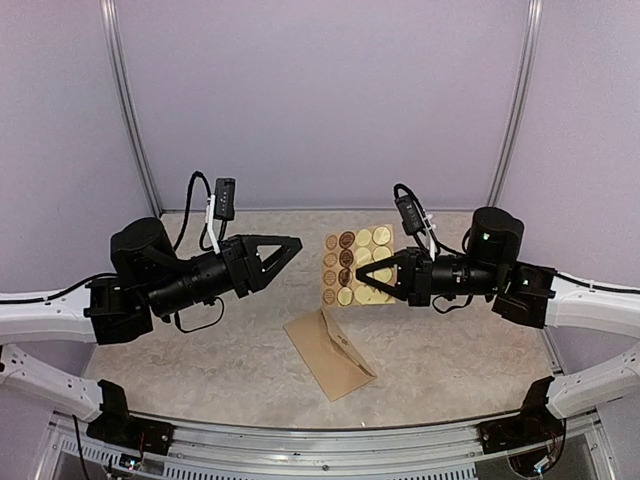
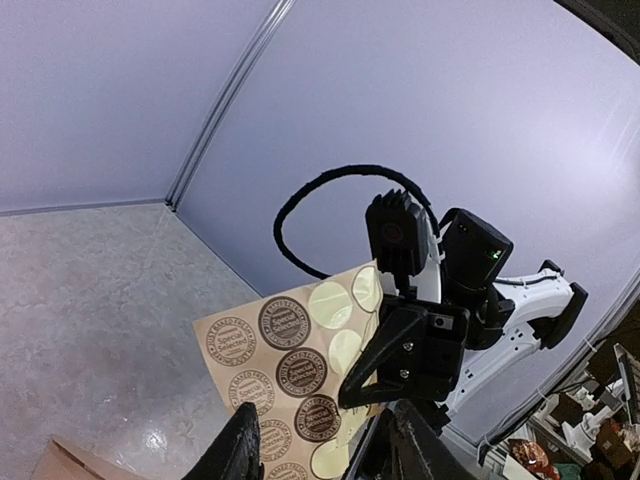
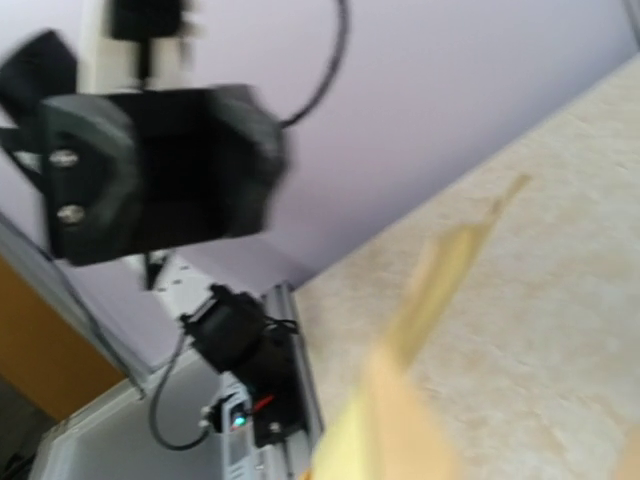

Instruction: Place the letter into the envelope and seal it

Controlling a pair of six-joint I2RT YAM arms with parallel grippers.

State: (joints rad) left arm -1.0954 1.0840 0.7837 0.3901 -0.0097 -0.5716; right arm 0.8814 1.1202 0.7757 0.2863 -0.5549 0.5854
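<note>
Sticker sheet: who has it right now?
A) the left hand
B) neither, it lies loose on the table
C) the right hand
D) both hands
C: the right hand is closed on the edge of the sticker sheet, while the left hand is open, with a gap between it and the sheet.

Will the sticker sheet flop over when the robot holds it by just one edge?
Probably only a little: the sticker sheet looks nearly flat with the right end effector pinching one edge, so it seems card-like. It looks thin, so likely light and bendable. Its shiny face might be slippery.
</note>
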